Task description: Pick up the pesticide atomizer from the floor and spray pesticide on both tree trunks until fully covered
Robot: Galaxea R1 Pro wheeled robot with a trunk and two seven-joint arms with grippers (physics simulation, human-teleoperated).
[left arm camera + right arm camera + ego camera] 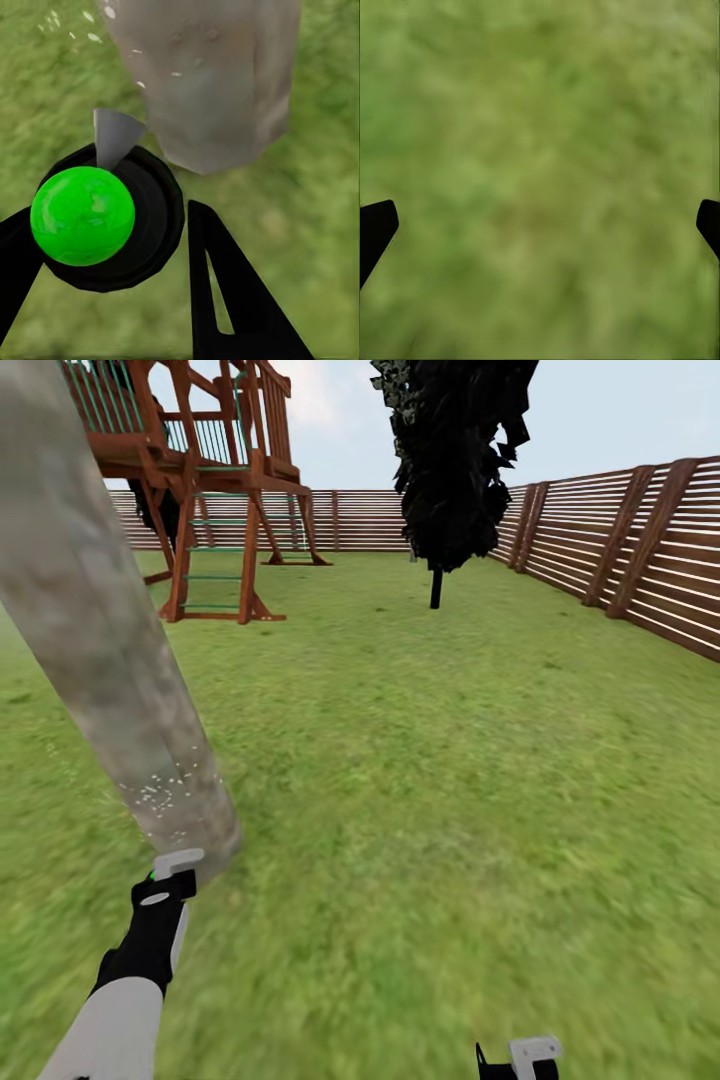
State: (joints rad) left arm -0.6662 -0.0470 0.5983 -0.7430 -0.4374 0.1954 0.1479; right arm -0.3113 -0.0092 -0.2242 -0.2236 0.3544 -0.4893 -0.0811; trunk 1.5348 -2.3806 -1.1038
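- The left gripper (105, 247) is clamped on the pesticide atomizer (94, 214), a black bottle with a round green top and a grey nozzle.
- The nozzle points at the foot of the tree trunk (110, 650), just beside it.
- Small white spray dots (160, 792) sit low on the trunk.
- The right gripper (540, 225) hangs over the grass (547, 112), its fingers wide apart and holding nothing.
- A wooden play tower (215, 470) and a dark bushy tree (455, 460) stand far off by the slat fence (620, 550).

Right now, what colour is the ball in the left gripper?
Bright green ball, clearest in the left wrist view.

White forearm (105, 1035), black wrist, black fingers (232, 300).
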